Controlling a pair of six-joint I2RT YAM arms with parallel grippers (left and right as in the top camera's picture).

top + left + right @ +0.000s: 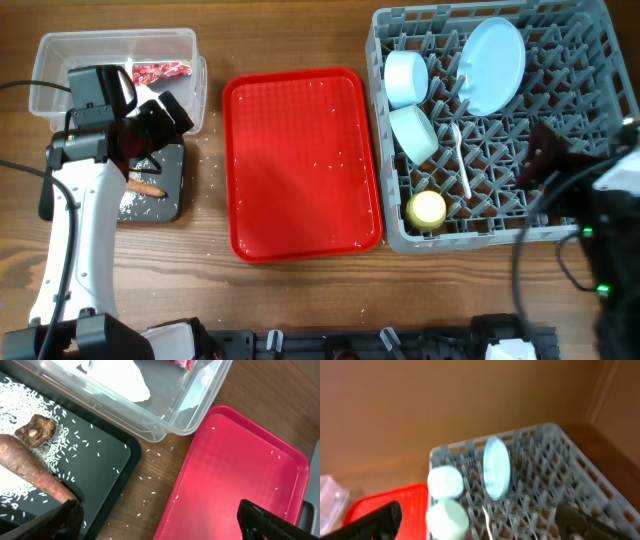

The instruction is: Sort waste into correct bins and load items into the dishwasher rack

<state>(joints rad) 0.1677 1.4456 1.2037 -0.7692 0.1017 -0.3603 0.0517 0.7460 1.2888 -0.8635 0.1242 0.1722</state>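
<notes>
The clear tub holds the red wrapper and the white tissue. The black tray holds the brown carrot-like root, the brown lump and rice grains. My left gripper hovers open and empty over the tray's right edge. The grey rack holds the blue plate, blue bowl, green-white bowl, spoon and yellow cup. My right gripper is open and empty above the rack.
The red serving tray lies between the bins and the rack, with a few rice grains on it. Loose grains also lie on the wood between the black tray and the red tray. The right wrist view is blurred.
</notes>
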